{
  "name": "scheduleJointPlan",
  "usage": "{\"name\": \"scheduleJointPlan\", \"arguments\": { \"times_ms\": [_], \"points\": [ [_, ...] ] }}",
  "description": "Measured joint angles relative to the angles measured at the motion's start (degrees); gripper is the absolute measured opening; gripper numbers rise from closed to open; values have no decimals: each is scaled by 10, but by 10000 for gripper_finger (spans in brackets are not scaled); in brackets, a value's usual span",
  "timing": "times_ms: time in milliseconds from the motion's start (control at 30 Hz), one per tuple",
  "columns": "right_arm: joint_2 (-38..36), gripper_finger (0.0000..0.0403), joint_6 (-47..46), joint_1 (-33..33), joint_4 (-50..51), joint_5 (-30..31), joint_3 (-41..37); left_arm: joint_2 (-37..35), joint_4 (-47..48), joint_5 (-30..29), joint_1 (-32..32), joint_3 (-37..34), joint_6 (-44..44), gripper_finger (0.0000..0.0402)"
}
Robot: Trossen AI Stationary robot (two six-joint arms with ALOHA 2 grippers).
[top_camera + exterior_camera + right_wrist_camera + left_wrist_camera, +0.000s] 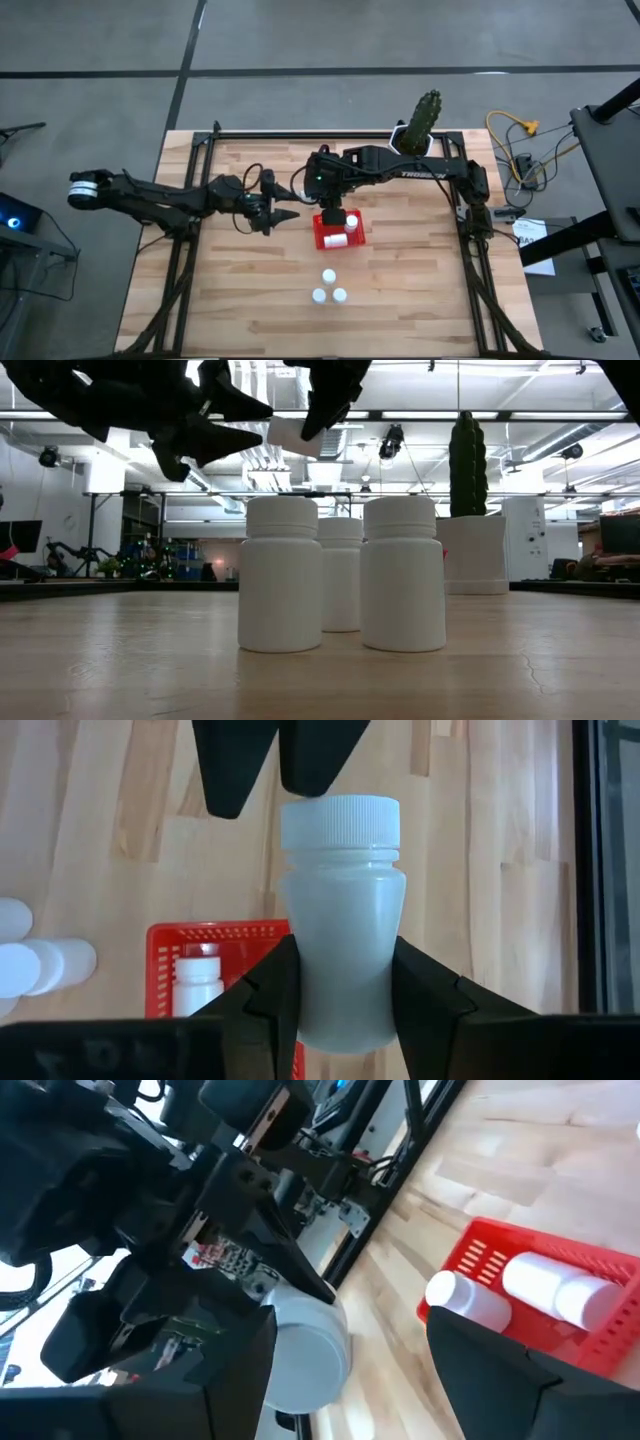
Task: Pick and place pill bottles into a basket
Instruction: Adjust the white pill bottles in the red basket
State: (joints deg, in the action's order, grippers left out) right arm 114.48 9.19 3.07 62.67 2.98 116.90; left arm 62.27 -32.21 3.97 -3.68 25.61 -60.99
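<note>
Overhead, a wooden table (pixel 250 310) carries two dark robot arms that meet near its middle. The right arm reaches in from the right side, and its gripper (pixel 340 982) hangs above the red basket (pixel 325 240), which sits near the table's centre. That gripper is clamped on one white pill bottle (pixel 340 950); the two fingers press the bottle's body from both sides, with the ribbed cap pointing away from the wrist. From table height this held bottle (pixel 292 436) shows as a white block up in the air, clear of the wood.

The basket already holds one bottle lying on its side and one standing upright. In the left wrist view both of them (pixel 520 1288) rest side by side inside the slotted red wall (pixel 478 1263). In the right wrist view one lying bottle (pixel 198 978) shows through the basket's open top.

The left arm comes in from the left side, and its gripper (pixel 280 217) hangs just beside the basket, close to the right gripper. Its fingers stand apart and hold nothing.

Three more bottles (pixel 329 290) stand upright in a tight cluster on the wood, nearer the front edge and apart from the basket. A cactus (pixel 422 118) in a white pot (pixel 398 138) stands at the far edge.
</note>
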Motion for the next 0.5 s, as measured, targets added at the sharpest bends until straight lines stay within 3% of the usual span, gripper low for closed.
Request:
{"name": "scheduleJointPlan", "arguments": {
  "times_ms": [500],
  "points": [
    [0, 111, 0, -1, -8, -6, 0, 42, -63, -63, -1, 1, -43, 244]
  ]
}}
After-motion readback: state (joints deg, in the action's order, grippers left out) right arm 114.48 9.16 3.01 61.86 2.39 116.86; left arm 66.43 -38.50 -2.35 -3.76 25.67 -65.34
